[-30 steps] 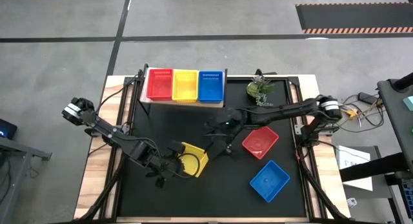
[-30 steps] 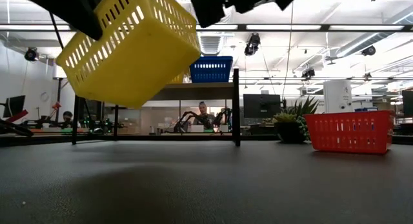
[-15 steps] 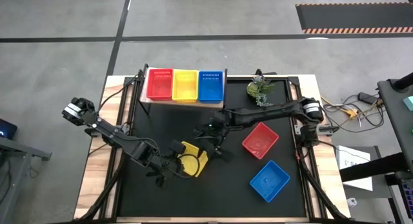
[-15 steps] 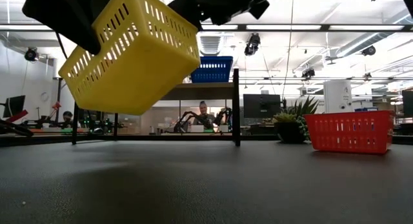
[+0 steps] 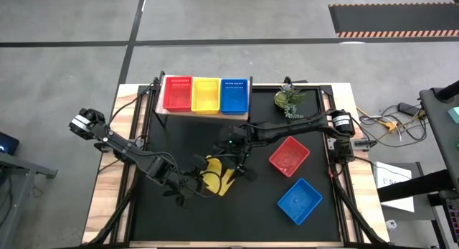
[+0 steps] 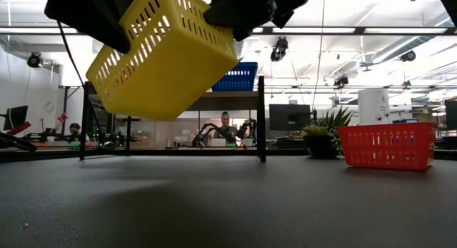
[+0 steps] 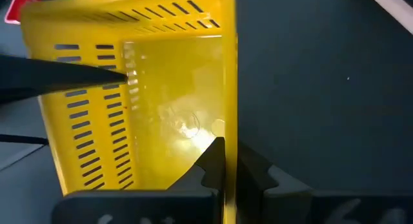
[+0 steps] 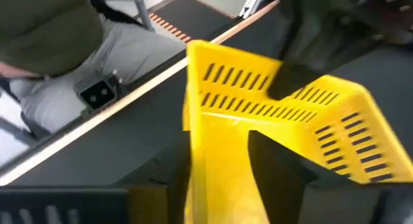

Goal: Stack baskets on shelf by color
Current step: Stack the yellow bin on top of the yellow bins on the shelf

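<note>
The big black table (image 5: 179, 134) has a wooden shelf (image 5: 206, 114) at its far side. On the shelf sit three baskets in a row: a red basket (image 5: 177, 93) on the left, a yellow one (image 5: 205, 95) in the middle and a blue one (image 5: 234, 94) on the right. They touch side by side.

Two dark arms meet near the middle of the table. Between them hangs another yellow basket (image 6: 168, 58). It is up in the air, off the table, and it is tilted. The left gripper (image 5: 195, 181) comes in from the near left and is clamped on one wall of this basket, with one finger (image 7: 216, 166) inside against the wall and one outside. The right gripper (image 5: 237, 159) reaches over from the right side and has its fingers on both sides of the opposite rim, pinching it too.

To the right, a loose red basket (image 5: 289, 156) lies flat on the table. A loose blue basket (image 5: 299, 200) lies nearer, just beside it but apart.

A small green plant (image 5: 288, 98) stands on the table to the right of the shelf.
</note>
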`<state>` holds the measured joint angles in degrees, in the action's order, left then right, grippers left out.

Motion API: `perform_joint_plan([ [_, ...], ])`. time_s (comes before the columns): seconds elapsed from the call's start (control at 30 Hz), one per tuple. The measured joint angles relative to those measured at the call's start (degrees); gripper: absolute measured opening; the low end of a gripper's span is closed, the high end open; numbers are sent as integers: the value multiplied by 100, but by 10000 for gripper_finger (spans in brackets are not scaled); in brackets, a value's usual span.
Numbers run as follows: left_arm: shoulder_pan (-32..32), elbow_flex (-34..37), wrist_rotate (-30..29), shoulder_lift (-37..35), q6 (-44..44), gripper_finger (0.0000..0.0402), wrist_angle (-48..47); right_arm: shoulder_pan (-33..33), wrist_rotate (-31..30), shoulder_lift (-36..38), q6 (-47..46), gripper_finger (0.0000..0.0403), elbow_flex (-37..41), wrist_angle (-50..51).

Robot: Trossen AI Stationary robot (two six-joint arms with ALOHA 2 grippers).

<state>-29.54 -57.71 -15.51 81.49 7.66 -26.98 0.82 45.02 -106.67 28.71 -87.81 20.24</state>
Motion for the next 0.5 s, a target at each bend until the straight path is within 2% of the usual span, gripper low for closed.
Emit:
perform_joint_plan([
  [0.27,50,0,-101,2,26,2,82,9,41,0,602,20,0,385],
  [0.37,61,0,-57,0,25,21,121,7,17,0,660,14,0,453],
  [0.5,68,-15,-81,-12,241,73,369,4,-47,0,734,10,2,535],
])
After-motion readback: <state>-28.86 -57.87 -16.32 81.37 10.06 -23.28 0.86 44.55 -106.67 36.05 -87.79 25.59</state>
